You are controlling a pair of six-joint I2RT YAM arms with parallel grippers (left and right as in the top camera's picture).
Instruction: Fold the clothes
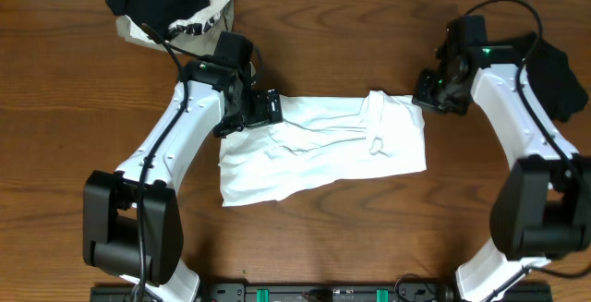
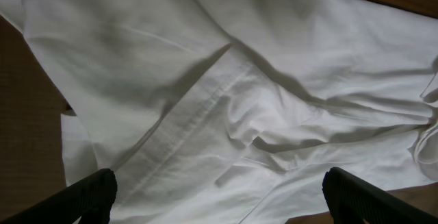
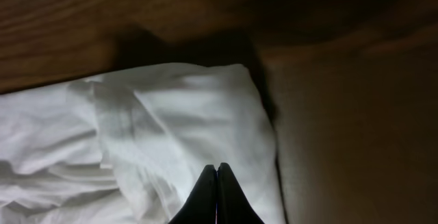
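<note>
White cloth on grained wood.
The garment (image 1: 314, 154) is seen as thin, matt, creased fabric with a stitched hem; the table (image 1: 65, 154) is finished smooth, faintly glossy; the left claw (image 2: 219, 200) is made matt black.

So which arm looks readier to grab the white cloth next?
Probably left. The left gripper hangs open over the white cloth, fingers either side of a hem. The right gripper sits at the opposite corner with fingers shut, so it must open first.
</note>
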